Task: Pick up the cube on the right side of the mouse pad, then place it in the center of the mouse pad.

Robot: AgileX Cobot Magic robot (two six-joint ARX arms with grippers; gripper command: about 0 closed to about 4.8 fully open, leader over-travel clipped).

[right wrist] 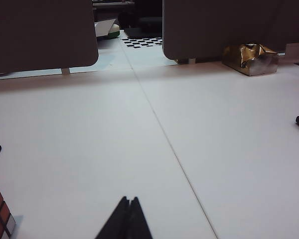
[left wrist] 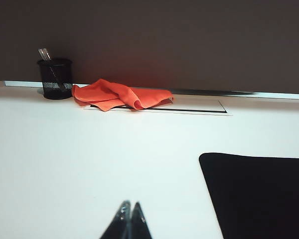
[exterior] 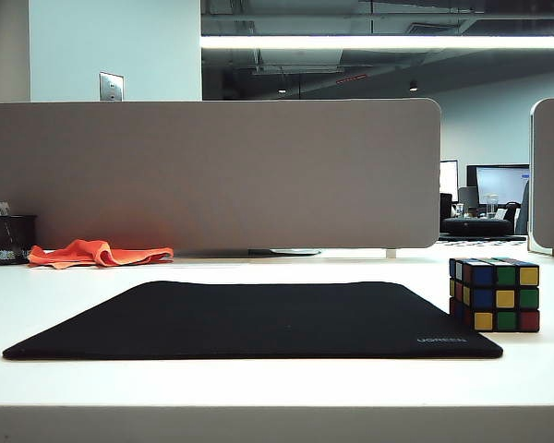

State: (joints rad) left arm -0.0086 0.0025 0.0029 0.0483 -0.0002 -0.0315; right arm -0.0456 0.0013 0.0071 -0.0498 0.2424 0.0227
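The cube (exterior: 495, 294) is seen on the table just right of the pad (exterior: 258, 318), nearer the right gripper (right wrist: 129, 200) (clenched, empty); the left gripper (left wrist: 129, 205) is likewise clenched.

- Left gripper (left wrist: 129, 205): fingertips pressed together into a single point, holding nothing, seen low at 6 o'clock in the left wrist view.
- Right gripper (right wrist: 129, 200): likewise closed and empty, at 6 o'clock in the right wrist view.
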